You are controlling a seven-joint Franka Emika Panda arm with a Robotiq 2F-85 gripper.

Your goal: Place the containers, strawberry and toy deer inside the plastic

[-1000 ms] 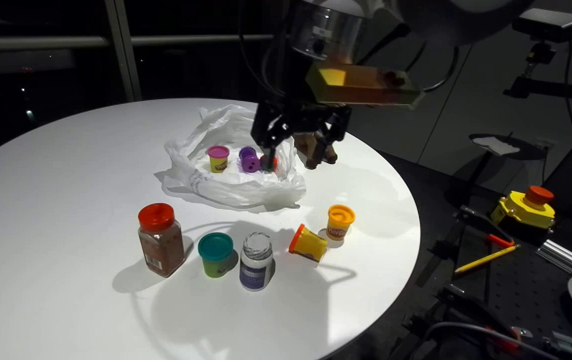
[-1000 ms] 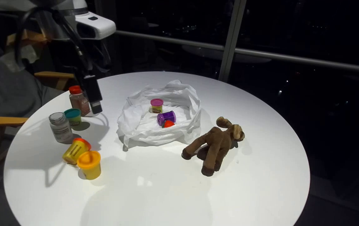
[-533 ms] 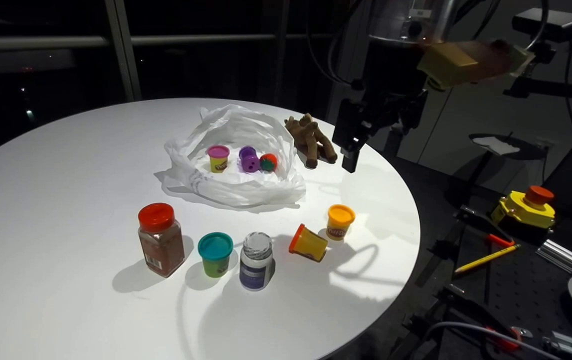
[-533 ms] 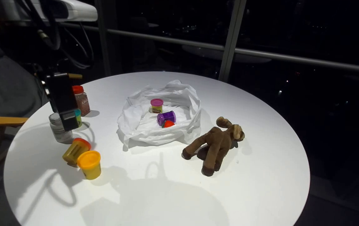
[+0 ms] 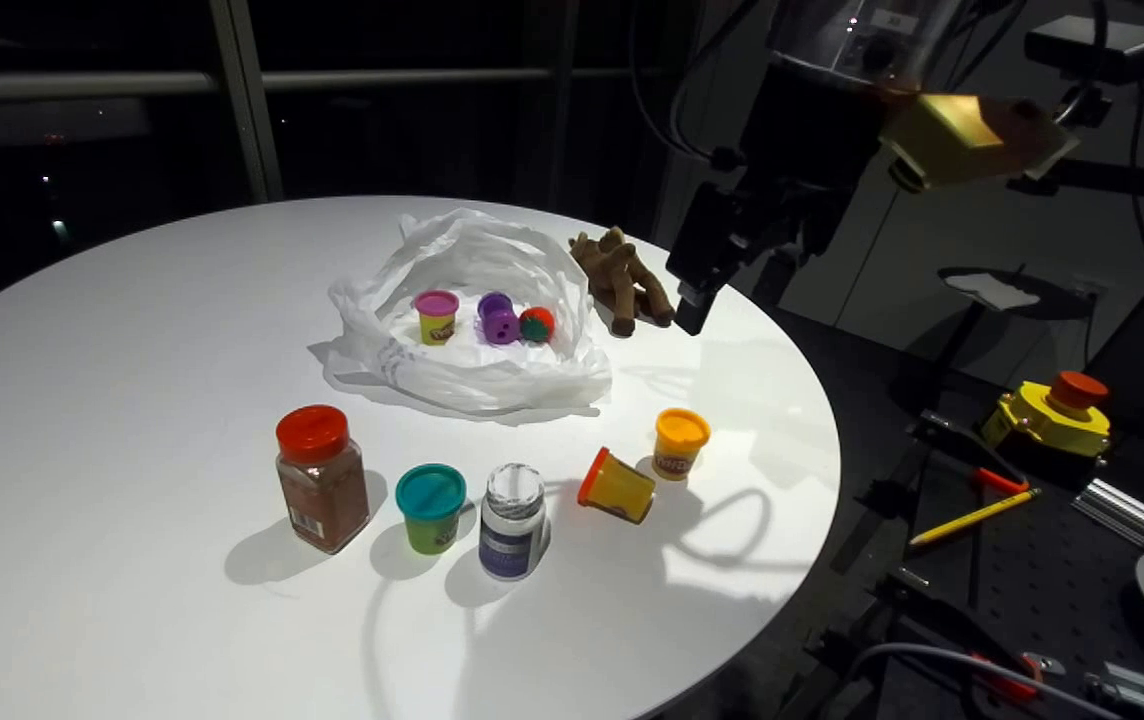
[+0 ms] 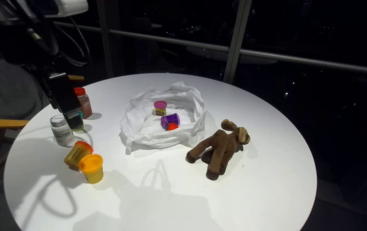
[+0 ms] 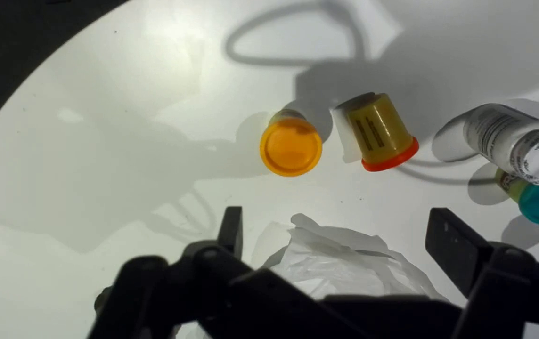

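My gripper (image 7: pixel 340 230) hangs above the table, jaws wide apart with nothing between them. Ahead of it in the wrist view stand an upright orange-lidded cup (image 7: pixel 291 148) and a yellow cup (image 7: pixel 380 129) tipped on its side, red lid on. The white-capped bottle (image 5: pixel 512 535), teal-lidded cup (image 5: pixel 431 515) and red-lidded jar (image 5: pixel 327 500) stand in a row on the table. Inside the open plastic (image 6: pixel 153 141) are a pink-lidded cup (image 6: pixel 160 110), a lying purple container (image 6: pixel 172 119) and the strawberry (image 6: pixel 172 127). The brown toy deer (image 6: pixel 220 147) lies outside, beside the plastic.
Everything sits on a round white table (image 6: pixel 267 186), whose edge curves close by the orange-lidded cup. Off the table in an exterior view are a yellow box with a red button (image 5: pixel 1052 415) and a pencil (image 5: pixel 972 518). A wooden chair arm (image 6: pixel 2 123) lies beyond the rim.
The arm has swung from over the plastic to the side where the orange-lidded and yellow cups are, then tilted slightly. Its jaws stayed apart. The things on the table have not moved.
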